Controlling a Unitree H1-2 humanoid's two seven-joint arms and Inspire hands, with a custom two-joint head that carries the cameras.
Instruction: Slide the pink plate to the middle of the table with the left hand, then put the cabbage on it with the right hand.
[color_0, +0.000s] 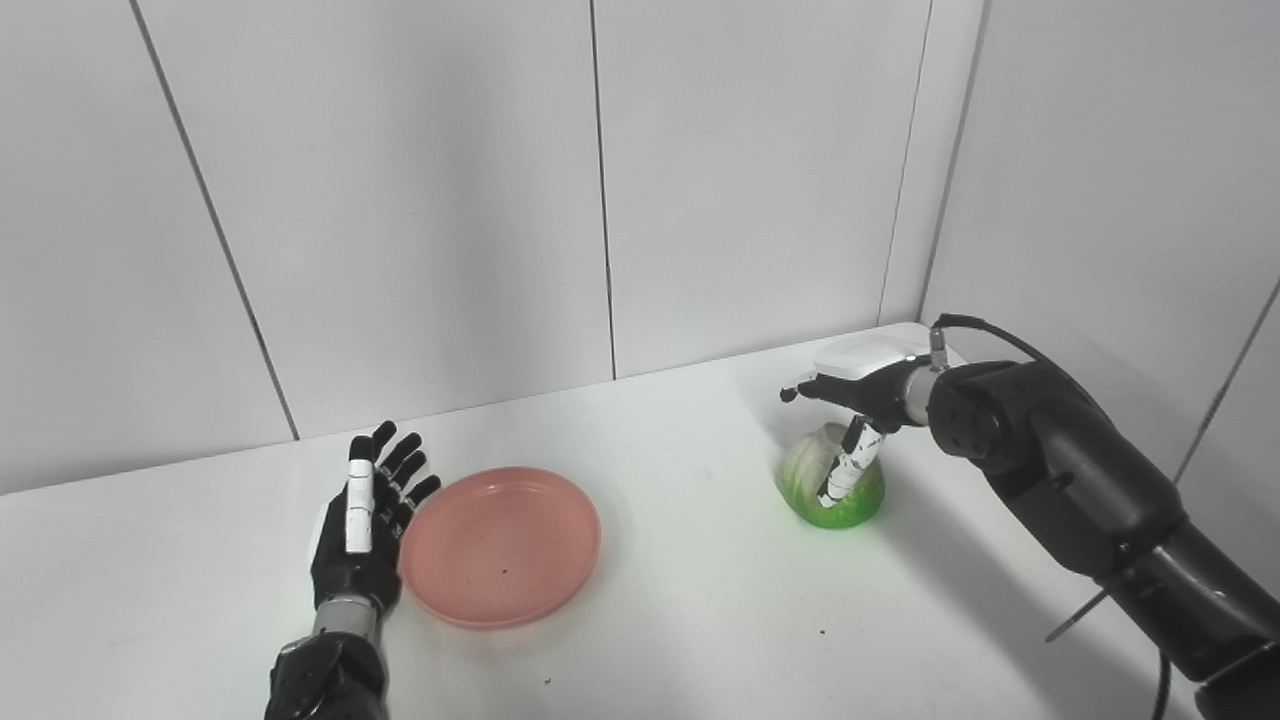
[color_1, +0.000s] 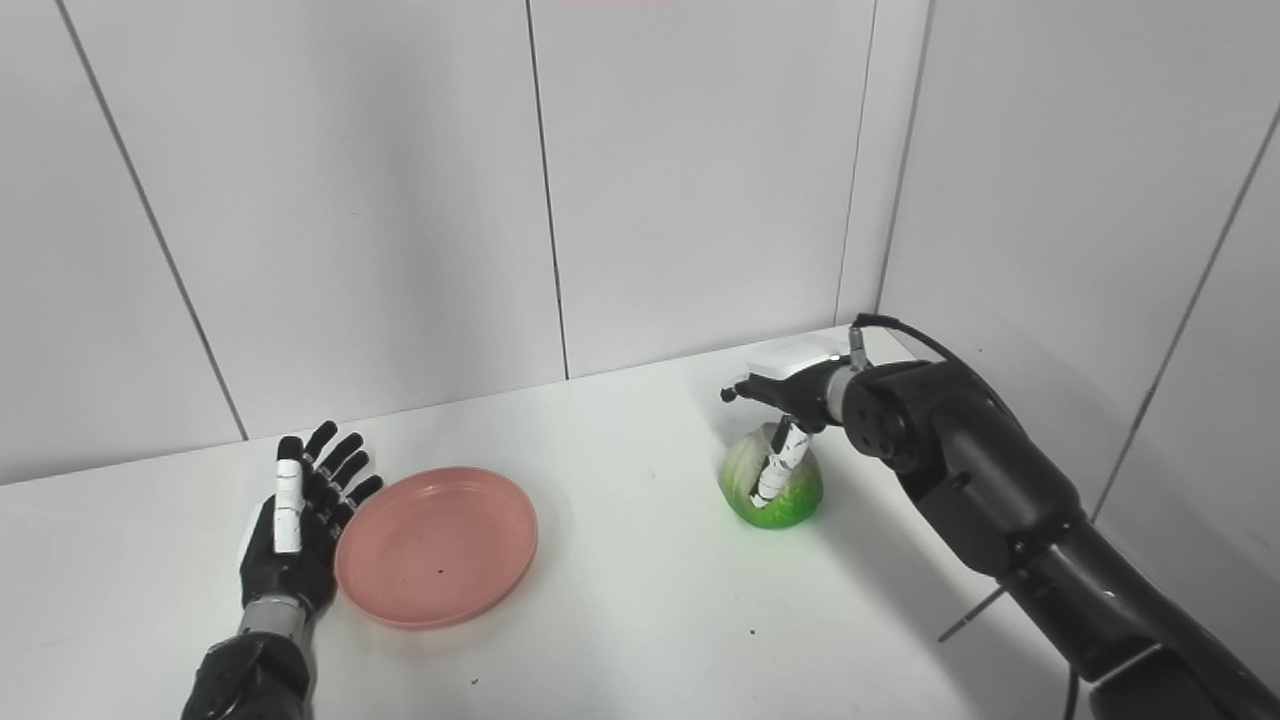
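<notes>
The pink plate (color_0: 500, 545) lies flat on the white table (color_0: 680, 620), left of centre. My left hand (color_0: 365, 520) stands edge-on against the plate's left rim, fingers straight and apart, holding nothing. The cabbage (color_0: 830, 480), green below and pale on top, rests on the table to the right. My right hand (color_0: 850, 400) hangs over it from above, one finger (color_0: 840, 470) reaching down its front face and the others spread. I cannot tell whether the hand grips the cabbage or only touches it.
White wall panels (color_0: 420, 200) close the table at the back and on the right, forming a corner behind the cabbage. Bare table surface lies between the plate and the cabbage. My right arm (color_0: 1080, 500) crosses the table's right side.
</notes>
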